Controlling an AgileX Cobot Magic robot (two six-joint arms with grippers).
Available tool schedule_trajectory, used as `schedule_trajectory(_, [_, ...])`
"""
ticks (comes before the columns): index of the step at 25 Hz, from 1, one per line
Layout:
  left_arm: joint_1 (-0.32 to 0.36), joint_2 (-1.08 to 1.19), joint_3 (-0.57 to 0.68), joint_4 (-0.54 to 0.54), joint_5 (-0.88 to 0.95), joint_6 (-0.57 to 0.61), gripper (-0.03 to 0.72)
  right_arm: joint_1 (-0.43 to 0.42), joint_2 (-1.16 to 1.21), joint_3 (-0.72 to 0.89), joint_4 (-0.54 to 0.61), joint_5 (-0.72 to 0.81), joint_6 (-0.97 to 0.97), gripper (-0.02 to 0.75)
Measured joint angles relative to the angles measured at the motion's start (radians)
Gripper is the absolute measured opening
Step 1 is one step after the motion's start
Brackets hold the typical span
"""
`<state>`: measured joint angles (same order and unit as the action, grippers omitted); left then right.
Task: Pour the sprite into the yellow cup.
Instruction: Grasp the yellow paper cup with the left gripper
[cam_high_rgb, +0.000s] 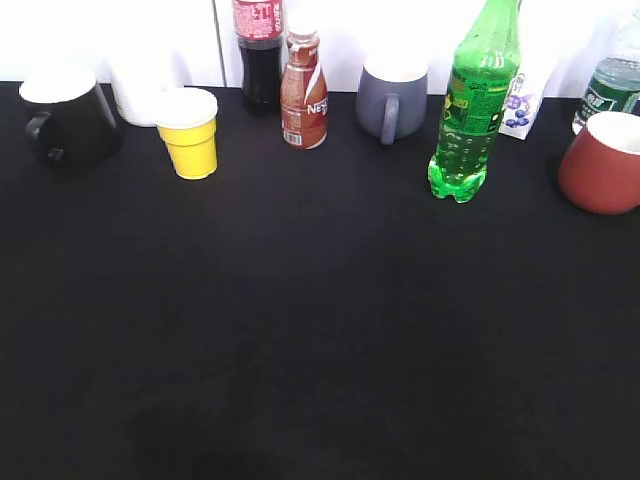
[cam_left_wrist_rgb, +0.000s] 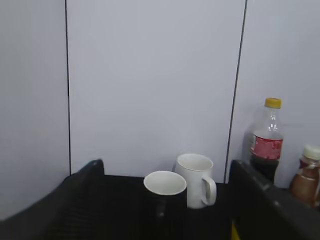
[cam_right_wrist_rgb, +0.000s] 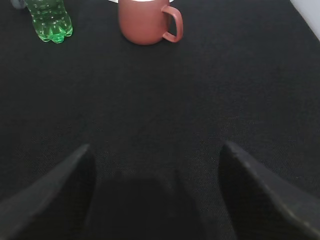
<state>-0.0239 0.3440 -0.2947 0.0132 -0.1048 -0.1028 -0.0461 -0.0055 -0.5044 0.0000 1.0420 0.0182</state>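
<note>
So my right gripper (cam_right_wrist_rgb: 155, 195) hangs with fingers spread, empty, and my left gripper (cam_left_wrist_rgb: 165, 210) is likewise parted. The tall green translucent plastic sprite bottle (cam_high_rgb: 474, 105) stands at the back right, well apart from the small yellow tapered cup (cam_high_rgb: 190, 132). I should grasp its waist squarely. Black cloth table (cam_high_rgb: 320, 330), white panelled wall (cam_left_wrist_rgb: 150, 85).

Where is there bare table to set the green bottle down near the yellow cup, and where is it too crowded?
The whole near half of the black tabletop is bare, as is the strip between the small yellow tapered cup and the tall green translucent plastic bottle. The back row is crowded: black mug, dark cola bottle, brown drink bottle, grey mug, red-brown mug.
</note>
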Motion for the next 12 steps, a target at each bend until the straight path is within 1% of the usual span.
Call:
schedule_trajectory(1, [0.0,0.125,0.001,0.017,-0.13,0.0,0.552,0.0,0.0,0.0,0.005,0.0,0.0,0.585])
schedule_trajectory(2, [0.0,0.246,0.001,0.058,-0.253,-0.005,0.529,0.0,0.0,0.0,0.0,0.0,0.0,0.585])
schedule_trajectory(3, [-0.006,0.384,0.001,0.109,-0.391,-0.043,0.517,0.0,0.0,0.0,0.0,0.0,0.0,0.585])
schedule_trajectory(5, [-0.03,0.674,0.001,0.237,-0.642,-0.097,0.511,0.0,0.0,0.0,0.0,0.0,0.0,0.585])
schedule_trajectory(6, [-0.053,0.79,0.001,0.259,-0.731,-0.102,0.515,0.0,0.0,0.0,0.0,0.0,0.0,0.585])
schedule_trajectory(8, [-0.083,1.028,-0.014,0.279,-0.833,-0.106,0.577,0.0,0.0,0.0,0.0,0.0,0.0,0.585])
schedule_trajectory(9, [-0.097,1.123,-0.042,0.313,-0.856,-0.107,0.616,0.0,0.0,0.0,0.0,0.0,0.0,0.585])
schedule_trajectory(10, [-0.119,1.207,-0.083,0.338,-0.867,-0.108,0.631,0.0,0.0,0.0,0.0,0.0,0.0,0.585])
schedule_trajectory(12, [-0.151,1.343,-0.178,0.351,-0.874,-0.109,0.641,0.0,0.0,0.0,0.0,0.0,0.0,0.585])
